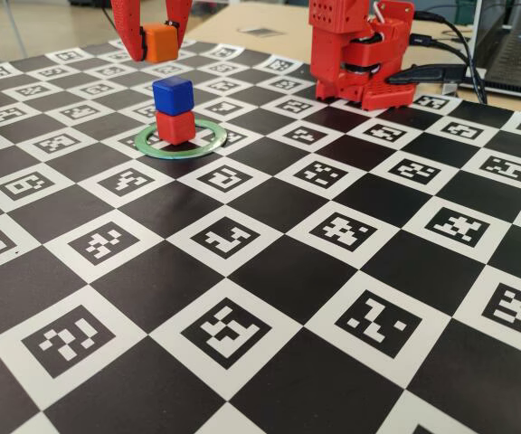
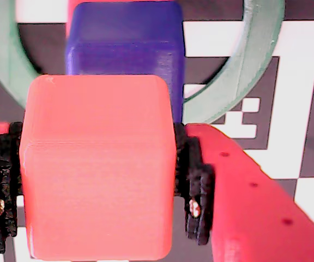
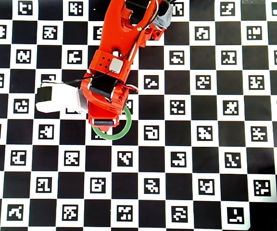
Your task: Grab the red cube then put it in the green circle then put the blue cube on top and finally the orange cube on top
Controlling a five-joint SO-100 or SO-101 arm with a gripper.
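Stack in the ring, third cube held above and behind it

In the fixed view, the red cube (image 1: 175, 127) sits inside the green circle (image 1: 181, 140) on the checkered board (image 1: 269, 298), and the blue cube (image 1: 172, 95) rests on top of it. My gripper (image 1: 156, 41) hangs above and just behind that stack, with the orange cube (image 1: 160, 42) between my fingers and clear of the blue one. My base (image 1: 360, 54) stands to the right, farther back on the board.

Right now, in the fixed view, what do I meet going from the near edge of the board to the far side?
Pale-green flat ring → small red plastic cube with the deep-blue cube on it → bright-orange cube, held up in the red hand.
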